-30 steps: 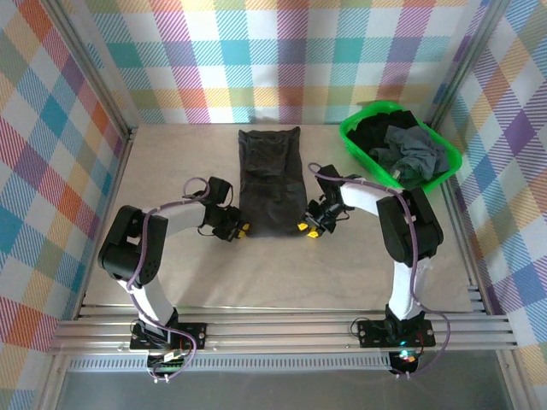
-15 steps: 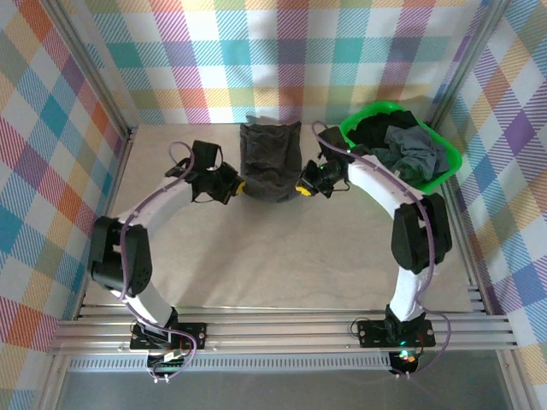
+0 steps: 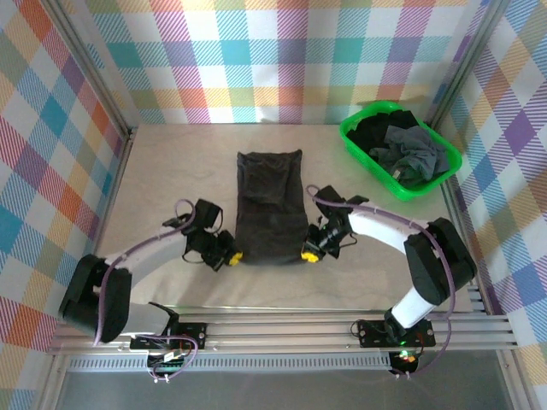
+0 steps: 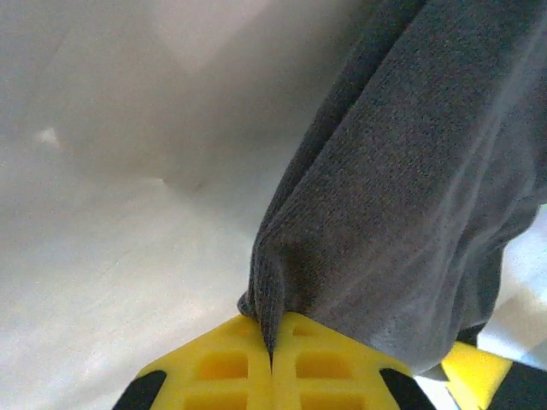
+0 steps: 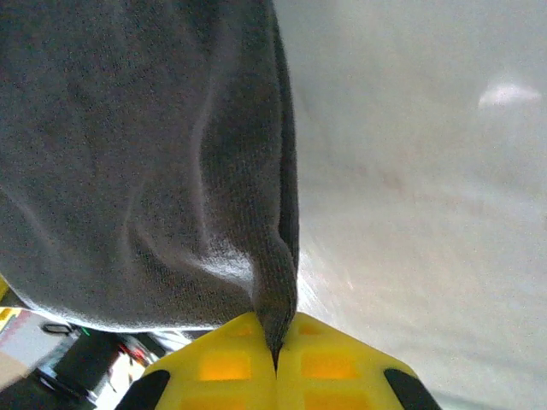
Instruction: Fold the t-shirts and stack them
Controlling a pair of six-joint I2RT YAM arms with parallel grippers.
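Note:
A charcoal grey t-shirt lies in a long narrow strip down the middle of the table. My left gripper is shut on its near left corner, and my right gripper is shut on its near right corner. In the left wrist view the grey cloth is pinched between the yellow fingers. The right wrist view shows the same cloth caught between yellow fingers. More dark t-shirts are heaped in the green basket.
The green basket stands at the far right corner, beside the right wall. Checked walls close the table on three sides. Bare tabletop lies left of the shirt, and an aluminium rail runs along the near edge.
Both grippers have pulled the shirt's edge from the far side back toward the near edge, stretching the cloth out into a long strip. Both arms have swung nearer to their bases.

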